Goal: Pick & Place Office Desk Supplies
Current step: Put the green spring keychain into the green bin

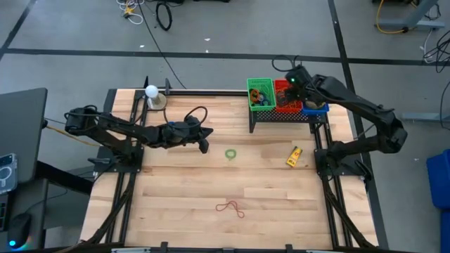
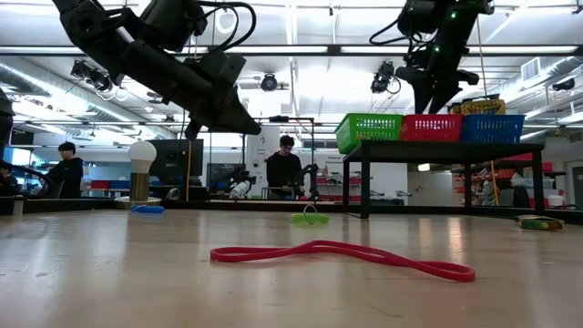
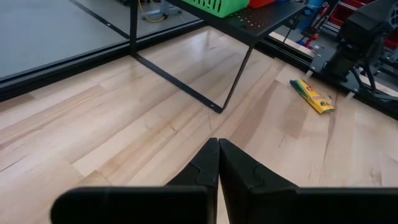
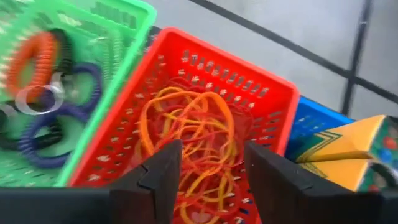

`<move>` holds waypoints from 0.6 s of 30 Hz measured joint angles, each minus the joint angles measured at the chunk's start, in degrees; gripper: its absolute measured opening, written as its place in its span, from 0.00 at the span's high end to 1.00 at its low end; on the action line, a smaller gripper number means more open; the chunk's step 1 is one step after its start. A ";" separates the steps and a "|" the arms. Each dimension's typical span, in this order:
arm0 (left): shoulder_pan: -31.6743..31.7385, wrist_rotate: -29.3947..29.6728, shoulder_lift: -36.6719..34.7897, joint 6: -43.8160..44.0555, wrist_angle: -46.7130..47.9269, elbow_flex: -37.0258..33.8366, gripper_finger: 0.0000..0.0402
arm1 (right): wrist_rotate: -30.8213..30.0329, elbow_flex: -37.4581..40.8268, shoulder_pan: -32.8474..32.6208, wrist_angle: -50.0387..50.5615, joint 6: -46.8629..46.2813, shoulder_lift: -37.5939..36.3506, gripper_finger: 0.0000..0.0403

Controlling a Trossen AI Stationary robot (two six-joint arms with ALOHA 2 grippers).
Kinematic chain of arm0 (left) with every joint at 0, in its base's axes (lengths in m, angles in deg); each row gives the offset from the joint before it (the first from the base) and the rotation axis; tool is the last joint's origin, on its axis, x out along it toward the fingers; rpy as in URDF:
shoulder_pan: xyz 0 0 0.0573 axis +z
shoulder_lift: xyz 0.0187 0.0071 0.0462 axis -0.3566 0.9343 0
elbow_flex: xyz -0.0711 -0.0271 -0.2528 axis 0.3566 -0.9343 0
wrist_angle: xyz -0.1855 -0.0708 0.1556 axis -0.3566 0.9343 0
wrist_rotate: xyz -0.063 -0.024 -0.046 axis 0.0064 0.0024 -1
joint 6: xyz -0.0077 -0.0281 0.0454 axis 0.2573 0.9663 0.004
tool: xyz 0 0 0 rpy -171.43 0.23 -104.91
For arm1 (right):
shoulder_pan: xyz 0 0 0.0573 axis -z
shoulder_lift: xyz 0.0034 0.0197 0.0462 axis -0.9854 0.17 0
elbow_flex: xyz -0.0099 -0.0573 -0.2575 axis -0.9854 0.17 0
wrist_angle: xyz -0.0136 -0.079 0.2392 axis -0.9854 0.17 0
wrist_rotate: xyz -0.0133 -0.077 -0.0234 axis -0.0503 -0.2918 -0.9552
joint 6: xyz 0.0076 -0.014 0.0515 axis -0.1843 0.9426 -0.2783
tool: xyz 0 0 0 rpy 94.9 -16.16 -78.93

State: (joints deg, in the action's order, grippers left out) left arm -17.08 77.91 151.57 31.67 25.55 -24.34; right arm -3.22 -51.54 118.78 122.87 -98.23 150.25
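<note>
A red rubber band (image 1: 230, 207) lies flat near the table's front middle, closest in the low view (image 2: 342, 253). A green ring (image 1: 230, 153) rests at mid-table. A yellow crayon box (image 1: 293, 157) lies flat at the right. My left gripper (image 1: 204, 144) hovers shut left of the green ring, above the wood (image 3: 219, 146). My right gripper (image 1: 290, 83) stands open over the red basket (image 4: 205, 93), which holds orange and yellow rubber bands (image 4: 186, 130); nothing is between its fingers (image 4: 211, 162).
Green (image 1: 261, 93), red and blue (image 1: 314, 107) baskets sit on a black stand (image 3: 249, 25) at the back right. The green one holds coiled rings (image 4: 37, 62), the blue one a crayon box (image 4: 348, 149). A white ball on a round base (image 1: 151, 91) stands back left.
</note>
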 joint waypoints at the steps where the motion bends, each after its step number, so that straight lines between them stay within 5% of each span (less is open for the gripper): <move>1: -0.02 0.00 0.00 0.00 -0.01 0.00 0.97 | 1.21 0.00 0.00 -0.03 0.15 -0.27 0.55; 5: 0.00 -0.59 0.00 -0.11 0.02 0.00 0.98 | 3.83 0.00 -1.03 -0.43 1.40 -2.42 0.62; 13: 0.02 -0.19 0.00 0.68 1.00 0.00 0.99 | 7.74 0.00 -11.43 -3.99 7.34 -10.32 0.97; 18: -0.07 -2.26 0.00 -0.42 1.75 0.00 0.99 | 6.16 4.08 -23.03 -11.53 8.14 -12.71 0.96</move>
State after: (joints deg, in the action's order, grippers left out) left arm -17.14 75.65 151.57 31.25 27.30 -24.34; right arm 2.94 -47.46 95.75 111.34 -90.09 137.54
